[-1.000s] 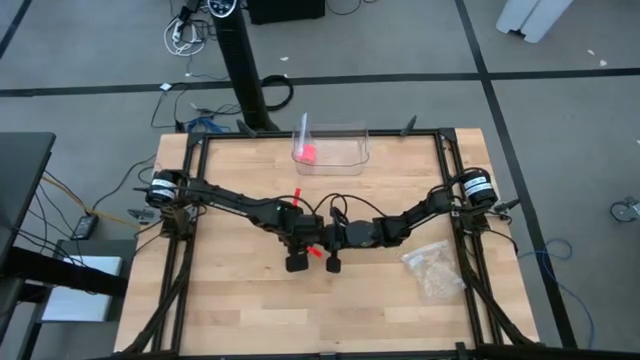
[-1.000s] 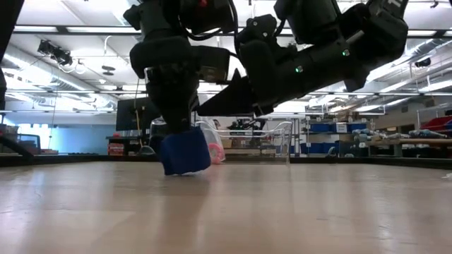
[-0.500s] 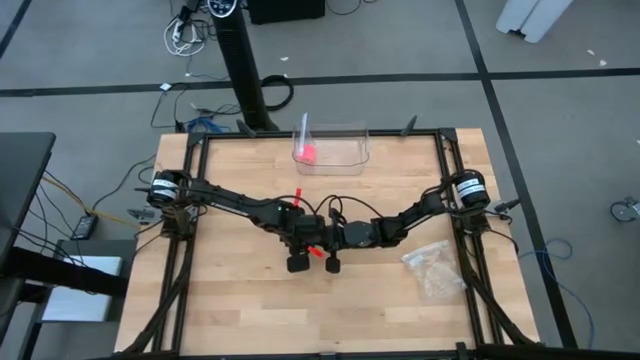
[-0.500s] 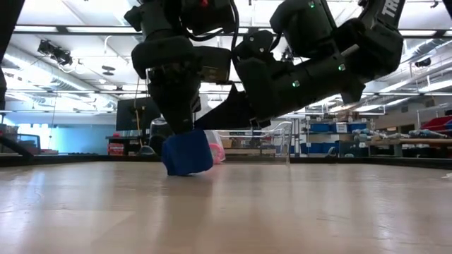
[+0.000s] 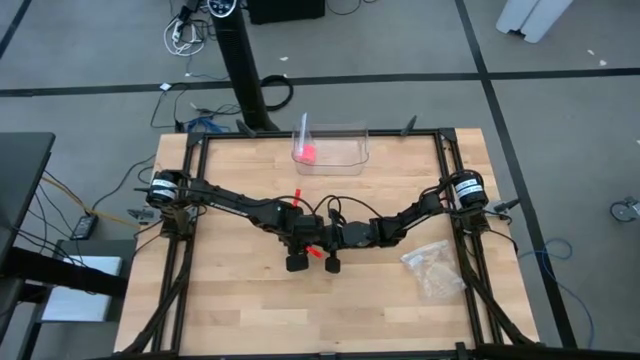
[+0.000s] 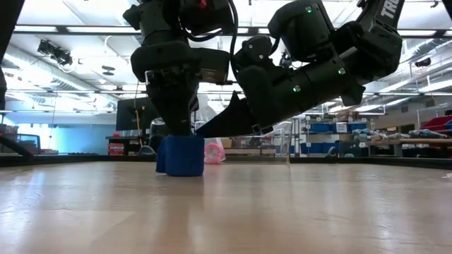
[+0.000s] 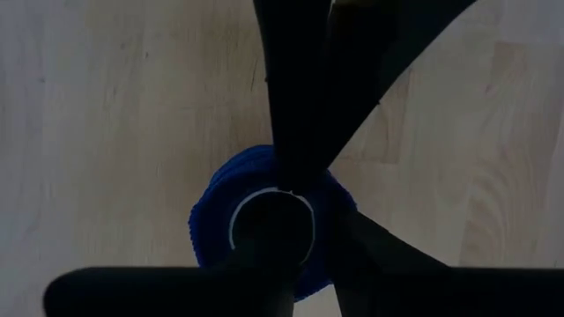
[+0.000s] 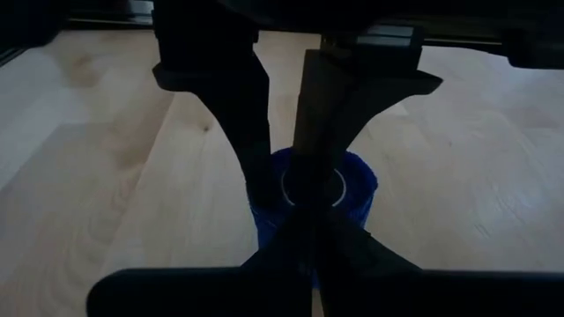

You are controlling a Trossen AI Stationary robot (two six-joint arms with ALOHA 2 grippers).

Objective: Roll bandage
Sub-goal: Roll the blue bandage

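**A:** Where's the bandage sitting?

**B:** I have it as a bright blue cylinder of rolled stretchy fabric [image 6: 181, 155], standing upright on the pale wooden tabletop [image 6: 296, 212] near its middle. Its long axis points straight up, and from the left wrist view I look down on its open white-rimmed core.

**A:** And the jaws?

**B:** The left gripper [image 6: 173, 123] comes straight down on the roll from above. One finger [image 7: 295, 88] seems to run into the core while the other sits outside the wall, so I judge its jaws slightly open around the roll's wall. The right gripper [image 6: 215, 127] slants in from the side, its tip just beside the roll's top; its jaws are together.

**A:** So which arm leads?

**B:** The left, I'd say: it is directly over the roll, in line with its axis. Any next move turns on that vertical alignment.

**A:** Anything else around?

**B:** A clear plastic bin [image 5: 340, 150] holding a small pink object [image 5: 307, 153] at the far edge, and a clear bag [image 5: 432, 268] near the right arm's base, both well apart from the roll.
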